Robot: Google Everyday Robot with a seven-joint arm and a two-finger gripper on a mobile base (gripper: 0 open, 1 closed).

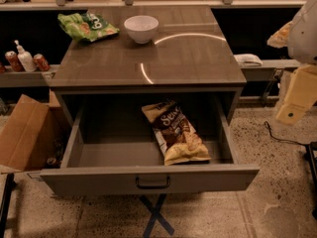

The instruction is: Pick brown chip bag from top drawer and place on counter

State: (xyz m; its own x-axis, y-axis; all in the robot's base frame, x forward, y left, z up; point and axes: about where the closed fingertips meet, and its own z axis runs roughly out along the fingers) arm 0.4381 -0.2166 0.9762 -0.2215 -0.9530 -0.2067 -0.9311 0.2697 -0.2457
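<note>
The brown chip bag (176, 132) lies flat inside the open top drawer (148, 177), right of its middle, with one pale yellow end toward the drawer front. The drawer is pulled fully out, and its dark handle (153, 183) is centred on the front. The counter (148, 53) above it is glossy grey-brown with a bright ring of reflected light. My gripper (296, 97) hangs at the right edge of the view, beside the cabinet and well to the right of the drawer, with the white arm (304, 31) above it. It holds nothing that I can see.
A green chip bag (86, 26) and a white bowl (141, 28) sit at the back of the counter. A cardboard box (25, 133) stands left of the drawer. Cans and a pump bottle (24, 58) sit on a low left shelf. Blue tape (156, 214) marks the floor.
</note>
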